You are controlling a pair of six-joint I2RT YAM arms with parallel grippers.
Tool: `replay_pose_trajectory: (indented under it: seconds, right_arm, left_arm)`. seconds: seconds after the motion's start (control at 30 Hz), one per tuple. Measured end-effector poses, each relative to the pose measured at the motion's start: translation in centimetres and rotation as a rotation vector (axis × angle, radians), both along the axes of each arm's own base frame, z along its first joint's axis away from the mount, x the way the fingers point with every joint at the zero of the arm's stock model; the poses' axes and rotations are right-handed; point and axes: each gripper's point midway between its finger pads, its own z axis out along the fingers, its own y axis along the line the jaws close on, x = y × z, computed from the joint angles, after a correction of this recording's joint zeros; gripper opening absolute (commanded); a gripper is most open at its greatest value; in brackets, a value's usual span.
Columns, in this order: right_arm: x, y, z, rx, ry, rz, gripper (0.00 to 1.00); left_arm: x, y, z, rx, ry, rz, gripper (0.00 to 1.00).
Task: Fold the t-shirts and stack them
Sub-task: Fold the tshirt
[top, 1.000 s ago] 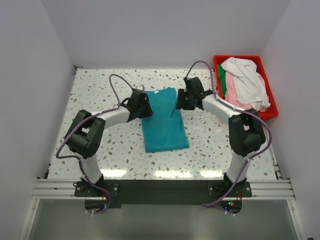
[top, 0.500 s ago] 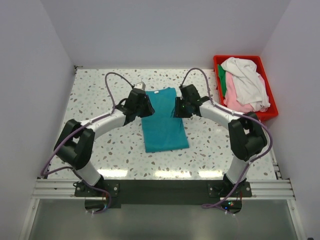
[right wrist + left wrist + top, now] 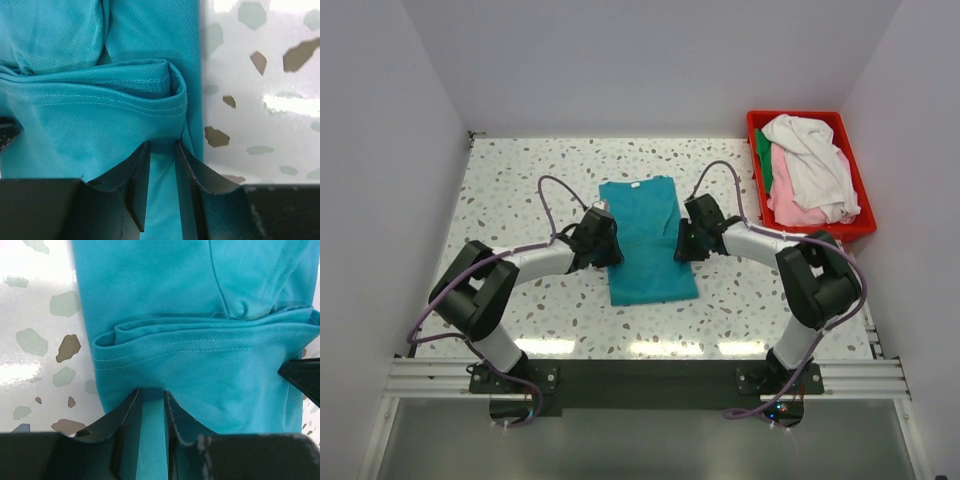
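Change: since a second ago both arms have drawn in from the far part of the teal cloth t-shirt [image 3: 645,212] to its middle, and their fingers have narrowed.
Left hand: the left hand [image 3: 151,396] sits at the shirt's left side edge. Its fingers are close together with a strip of teal cloth between them, but it is part open, not clamped on it.
Right hand: the right hand [image 3: 161,148] does the same at the right side edge, with cloth loose under its narrow gap.
Shirt: it lies flat as a long strip in the middle of the speckled white surface [image 3: 510,180], collar at the far end. A stitched hem fold bunches across it just ahead of both sets of fingertips.
Meaning: probably a two-handed grasp for the next cross fold. This shirt is part-folded and nothing is stacked yet.
Edges: both side edges lie straight on the surface, well apart from its borders.
Open room: there is bare surface to the left, far and near sides of the shirt.
Right side: the red plastic bin [image 3: 800,114] holds the white t-shirt [image 3: 815,160], pink t-shirt [image 3: 790,205] and dark green t-shirt [image 3: 764,160], right beside the right arm's elbow.
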Motion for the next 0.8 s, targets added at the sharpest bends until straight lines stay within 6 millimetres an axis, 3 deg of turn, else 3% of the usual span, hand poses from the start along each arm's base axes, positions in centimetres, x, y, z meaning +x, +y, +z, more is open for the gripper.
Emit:
replay_pose_trajectory:
  seconds: [0.33,0.5,0.67,0.8]
  right_arm:
    - [-2.9,-1.6,0.5,0.012,0.009,-0.031,0.38]
    - [-3.1,-1.7,2.6,0.026,-0.030,-0.027,0.40]
    - [-4.7,0.2,5.3,0.049,-0.091,0.039,0.40]
    - [-7.5,2.1,4.6,0.057,-0.072,0.116,0.38]
  left_arm:
    - [0.0,0.1,0.2,0.014,-0.010,-0.021,0.39]
    - [-0.2,0.1,2.5,0.005,-0.051,-0.043,0.40]
    - [-1.6,-1.7,6.1,-0.048,-0.123,-0.099,0.32]
    - [-4.6,-4.0,5.6,-0.063,-0.101,-0.177,0.24]
